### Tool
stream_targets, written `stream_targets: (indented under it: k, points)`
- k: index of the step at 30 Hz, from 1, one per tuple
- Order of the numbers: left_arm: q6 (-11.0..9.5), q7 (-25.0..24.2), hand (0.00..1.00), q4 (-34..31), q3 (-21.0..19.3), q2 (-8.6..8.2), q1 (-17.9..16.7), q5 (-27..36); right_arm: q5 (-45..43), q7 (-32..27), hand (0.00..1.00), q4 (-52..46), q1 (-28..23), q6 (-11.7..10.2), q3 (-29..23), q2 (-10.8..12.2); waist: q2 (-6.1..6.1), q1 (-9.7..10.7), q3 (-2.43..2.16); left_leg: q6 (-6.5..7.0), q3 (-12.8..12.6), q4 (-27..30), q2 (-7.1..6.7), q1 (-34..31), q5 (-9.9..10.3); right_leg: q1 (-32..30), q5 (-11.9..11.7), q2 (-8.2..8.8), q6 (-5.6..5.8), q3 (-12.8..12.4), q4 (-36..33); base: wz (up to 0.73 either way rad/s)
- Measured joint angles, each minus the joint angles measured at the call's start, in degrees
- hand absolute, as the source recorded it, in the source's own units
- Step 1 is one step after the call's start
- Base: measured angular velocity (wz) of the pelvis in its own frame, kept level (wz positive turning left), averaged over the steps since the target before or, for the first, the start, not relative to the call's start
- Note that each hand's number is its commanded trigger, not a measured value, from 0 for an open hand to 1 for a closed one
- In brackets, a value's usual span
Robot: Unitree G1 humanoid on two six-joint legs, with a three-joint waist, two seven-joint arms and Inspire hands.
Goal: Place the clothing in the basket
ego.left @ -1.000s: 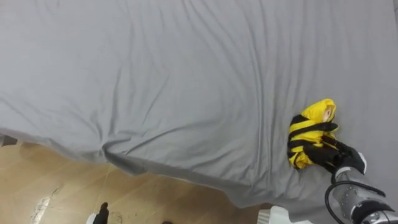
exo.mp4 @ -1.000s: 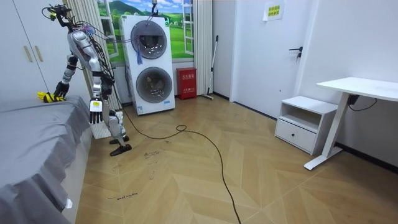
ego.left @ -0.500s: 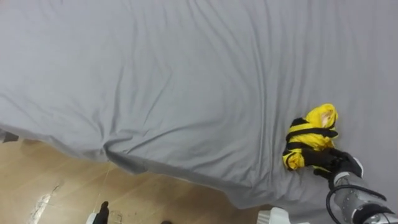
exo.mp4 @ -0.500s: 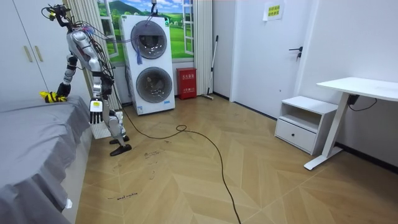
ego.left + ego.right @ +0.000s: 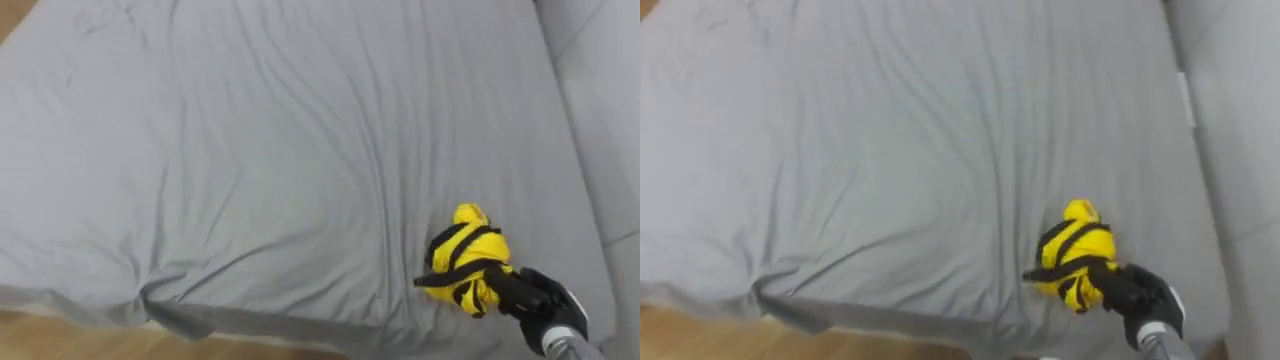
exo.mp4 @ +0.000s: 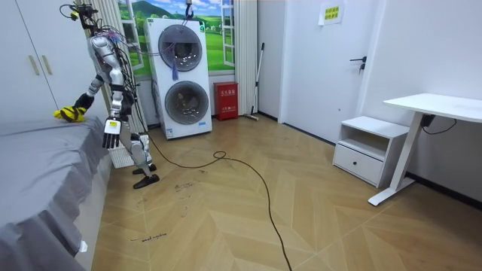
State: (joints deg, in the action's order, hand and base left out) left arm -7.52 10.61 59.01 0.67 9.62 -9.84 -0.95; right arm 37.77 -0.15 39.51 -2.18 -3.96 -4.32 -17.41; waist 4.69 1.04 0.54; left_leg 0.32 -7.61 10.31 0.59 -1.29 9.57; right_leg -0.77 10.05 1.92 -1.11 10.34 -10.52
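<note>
Eye views: one yellow-and-black garment sits at the lower right over the grey bed, and the right hand has its dark fingers clamped round the garment's lower edge. The room view adds the left hand hanging at the robot's side with loose fingers, plus two stacked washing machines behind it.

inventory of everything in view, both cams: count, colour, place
bed: 1, grey sheet, in front of the robot
garment: 1, yellow with black stripes, near the bed's front right
slatted container: 1, white, by the robot's feet; possibly the basket
washer stack: 1, white, two round doors, behind the robot
red box: 1, on the floor beside the washer stack
desk: 1, white, room view's right
drawer cabinet: 1, white, beside the desk
wardrobe: 1, white, behind the bed
right hand: black, gripping the garment
left hand: hanging at the robot's side
</note>
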Motion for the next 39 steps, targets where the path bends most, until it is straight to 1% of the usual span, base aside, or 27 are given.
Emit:
stream_targets:
  k: [1, 2, 3, 4, 5, 6, 7, 9, 10, 11, 12, 14, 15, 16, 18, 22, 23, 24, 26, 28, 29, 31, 33, 34, 36, 37, 39]
  points:
    - [0.0, 0.0, 0.0, 0.3, 0.1, -0.03, 0.1, 0.0, -0.1, 0.0, 1.0, -1.0, -0.3, 0.0, -0.1, 0.0, -0.02, 0.4, -0.01, 0.0, -0.4, -0.2, 0.06, 0.7, 0.0, 0.1, 0.0, -0.01, 0.01, -0.8, 0.0, -0.42]
    - [0.0, 0.0, 0.0, 0.8, 0.1, -0.06, 0.3, -0.1, -1.0, -0.1, 1.0, -3.0, -0.8, 0.0, -0.5, 0.0, -0.18, 0.6, -0.12, -0.02, -1.4, -0.8, 0.26, 1.9, 0.0, 0.2, 0.3, -0.18, 0.14, -2.5, -0.1, -0.43]
    - [0.0, 0.0, 0.0, 0.6, 0.1, -0.04, 0.4, -1.1, -2.1, -0.3, 1.0, -6.1, -1.5, 0.0, -1.1, 0.0, -0.37, 1.4, -0.4, 0.0, -2.1, -1.2, 0.58, 2.6, 0.3, 0.3, 0.2, -0.57, 0.19, -3.4, -0.3, -0.44]
    - [-0.1, 0.1, 0.0, 0.5, 0.1, 0.0, 0.4, -1.4, -2.2, -0.3, 1.0, -7.9, -1.8, 0.0, -1.4, 0.0, -0.4, 1.8, -0.42, 0.0, -2.3, -1.2, 0.66, 2.8, 0.3, 0.4, 0.1, -0.74, 0.19, -3.9, -0.4, -0.44]
    - [0.0, 0.1, 0.0, 0.4, 0.1, 0.01, 0.2, -2.2, -2.2, -0.3, 1.0, -11.2, -2.0, 0.0, -1.8, -0.1, -0.55, 2.3, -0.47, 0.02, -3.3, -1.2, 0.84, 3.4, 0.4, 0.5, -0.4, -1.23, 0.17, -4.9, -0.3, -0.39]
    - [0.1, 0.1, 0.0, 0.4, 0.1, 0.0, 0.2, -2.4, -2.2, -0.2, 1.0, -13.7, -2.1, 0.0, -2.5, -0.1, -0.61, 3.4, -0.44, 0.02, -4.0, -1.5, 0.92, 4.2, 0.4, 0.8, -0.6, -1.42, 0.17, -5.7, -0.3, -0.41]
    - [0.1, 0.1, 0.0, 0.4, 0.1, -0.02, 0.2, -2.5, -2.1, -0.2, 1.0, -14.9, -2.1, 0.0, -2.8, -0.1, -0.62, 3.6, -0.45, 0.02, -4.5, -1.6, 0.96, 4.6, 0.4, 0.9, -0.8, -1.49, 0.18, -6.1, -0.3, -0.45]
    - [0.2, 0.1, 0.0, 0.3, 0.1, -0.14, 0.3, -2.5, -2.0, -0.1, 1.0, -18.7, -2.4, 0.0, -4.4, 0.0, -0.81, 4.0, -0.49, 0.05, -7.1, -1.7, 1.44, 5.3, 0.7, 0.5, -1.5, -2.05, 0.15, -8.0, -0.2, -0.54]
    - [0.2, 0.1, 0.0, 0.3, 0.1, -0.14, 0.3, -2.5, -2.1, -0.1, 1.0, -19.5, -2.5, 0.0, -4.7, 0.0, -0.83, 4.3, -0.48, 0.03, -7.6, -1.7, 1.56, 5.5, 0.7, 0.5, -1.7, -2.09, 0.12, -8.2, -0.2, -0.43]
    - [0.7, 0.1, 0.0, 0.2, 0.1, -0.25, 0.3, -2.5, -2.1, -0.3, 1.0, -21.1, -3.2, 0.0, -5.5, 0.1, -0.83, 5.0, -0.48, -0.02, -8.2, -1.8, 1.67, 5.8, 0.9, 0.5, -1.9, -2.21, 0.06, -8.4, -0.3, -0.24]
    - [1.2, 0.1, 0.0, 0.3, 0.3, -0.54, 0.3, -2.5, -2.0, -0.6, 1.0, -22.4, -3.7, 0.0, -6.2, 0.2, -0.79, 6.1, -0.48, -0.03, -8.4, -2.0, 1.65, 6.0, 1.0, 0.6, -1.9, -2.25, 0.07, -8.7, -0.3, -0.19]
    - [1.7, 0.1, 0.0, 0.4, 0.9, -0.98, 0.5, -2.5, -1.8, -0.9, 1.0, -22.7, -3.6, 0.0, -6.8, 0.2, -0.73, 7.4, -0.48, -0.05, -9.3, -2.3, 1.68, 6.2, 1.0, 0.4, -1.9, -2.37, 0.07, -9.2, -0.2, -0.17]
    - [2.2, 0.1, 0.0, 0.4, 1.6, -1.26, 0.7, -2.5, -1.8, -1.2, 1.0, -22.7, -3.6, 0.3, -7.2, 0.2, -0.57, 8.3, -0.49, -0.09, -9.6, -2.6, 1.71, 6.3, 1.0, 0.0, -1.9, -2.54, 0.06, -9.8, -0.3, -0.24]
    - [2.4, 0.1, 0.0, 0.4, 2.0, -1.33, 0.8, -2.5, -1.8, -1.3, 1.0, -22.7, -3.6, 0.4, -7.3, 0.2, -0.48, 8.5, -0.44, -0.14, -9.9, -2.7, 1.74, 6.3, 1.1, -0.2, -1.9, -2.69, 0.06, -10.3, -0.4, -0.3]
    - [3.5, 0.1, 0.0, 0.4, 2.3, -1.58, 0.6, -2.4, -1.8, -1.7, 1.0, -22.7, -3.8, 1.2, -8.4, 0.2, -0.36, 9.6, -0.37, -0.43, -11.3, -2.9, 2.04, 6.5, 1.4, -0.6, -2.0, -3.2, 0.0, -11.8, -0.3, -0.31]
    - [4.6, 0.1, 0.0, 0.3, 2.4, -1.44, -0.1, -2.4, -1.8, -2.2, 1.0, -22.7, -6.2, 2.4, -11.7, 0.7, -0.39, 10.3, -0.37, -0.59, -11.7, -2.9, 2.2, 6.6, 1.7, -0.5, -2.0, -3.37, 0.0, -12.2, -0.2, -0.1]
    - [5.2, 0.1, 0.0, 0.3, 2.7, -1.45, -0.1, -2.4, -1.8, -2.7, 1.0, -22.7, -6.4, 2.8, -12.7, 1.4, -0.38, 10.5, -0.36, -0.59, -12.2, -2.9, 2.19, 6.7, 1.7, -0.6, -2.0, -3.53, 0.0, -13.0, -0.2, -0.24]
    - [5.8, 0.1, 0.0, 0.4, 2.8, -1.44, -0.2, -2.4, -1.8, -3.1, 1.0, -22.7, -6.5, 2.8, -12.8, 1.7, -0.39, 10.6, -0.36, -0.59, -12.5, -2.9, 2.21, 6.8, 1.7, -0.7, -2.0, -3.61, 0.0, -13.6, -0.1, -0.26]
    - [6.0, 0.1, 0.0, 0.8, 3.0, -1.22, -0.2, -2.3, -1.7, -3.4, 1.0, -22.7, -7.7, 2.8, -12.8, 2.0, -0.34, 11.4, -0.35, -0.64, -12.6, -2.9, 2.21, 6.8, 1.8, -0.7, -2.0, -3.65, 0.01, -13.7, -0.1, -0.13]
    - [6.0, 0.1, 0.0, 0.8, 3.3, -0.92, -0.4, -2.4, -1.8, -3.9, 1.0, -22.4, -8.5, 2.8, -12.8, 2.4, -0.34, 11.4, -0.31, -0.71, -13.2, -2.9, 2.28, 6.9, 1.8, -0.9, -2.0, -3.92, 0.02, -14.8, -0.1, -0.17]
    - [6.2, 0.1, 0.0, 0.8, 4.0, -0.63, -0.5, -2.2, -1.7, -4.0, 1.0, -21.8, -8.7, 2.8, -12.8, 2.7, -0.49, 11.5, -0.29, -0.85, -13.8, -2.9, 2.35, 7.0, 1.9, -1.0, -2.0, -3.98, 0.02, -15.1, -0.1, -0.18]
    - [6.4, 0.1, 0.0, 0.8, 4.7, -0.37, -0.6, -2.1, -1.9, -4.0, 1.0, -19.8, -9.1, 2.8, -12.8, 2.7, -0.65, 11.5, -0.34, -0.95, -14.2, -2.9, 2.41, 7.0, 2.0, -1.3, -2.0, -4.07, 0.01, -15.3, -0.1, -0.1]
    - [6.4, -0.1, 0.0, 0.7, 5.2, -0.04, -0.7, -2.1, -2.2, -4.0, 1.0, -17.6, -9.6, 2.8, -12.8, 2.7, -1.17, 11.5, -0.16, -0.99, -14.2, -2.9, 2.57, 7.0, 2.2, -1.4, -2.0, -4.23, -0.05, -15.3, -0.2, -0.04]
    - [6.5, -0.1, 0.0, 0.7, 5.2, -0.05, -0.7, -2.2, -2.4, -4.1, 1.0, -17.1, -9.6, 2.8, -12.8, 2.7, -1.45, 11.6, -0.15, -0.98, -14.2, -2.9, 2.67, 6.9, 2.4, -1.5, -2.0, -4.36, -0.07, -15.3, -0.2, -0.07]
    - [6.8, -0.5, 0.0, 0.6, 5.2, 0.05, -0.7, -2.5, -2.3, -4.0, 1.0, -14.5, -9.3, 2.8, -12.9, 2.7, -2.43, 11.6, -0.37, -0.98, -14.3, -2.9, 2.82, 6.5, 2.6, -2.2, -2.1, -4.61, -0.15, -15.8, -0.3, -0.08]
    - [6.9, -0.6, 0.0, 0.6, 5.2, 0.07, -0.7, -2.5, -2.4, -4.0, 1.0, -13.6, -9.1, 2.8, -12.9, 2.6, -2.68, 11.6, -0.38, -0.98, -14.3, -2.9, 2.83, 6.2, 2.6, -2.4, -2.2, -4.63, -0.14, -15.8, -0.3, -0.06]
    - [7.0, -0.9, 0.0, 0.5, 5.2, 0.09, -0.6, -2.5, -4.0, -3.9, 1.0, -11.1, -8.8, 2.8, -12.9, 2.4, -3.87, 11.6, -0.43, -0.97, -14.5, -2.8, 2.83, 5.3, 2.6, -3.6, -2.2, -4.63, -0.12, -15.9, -0.7, -0.07]
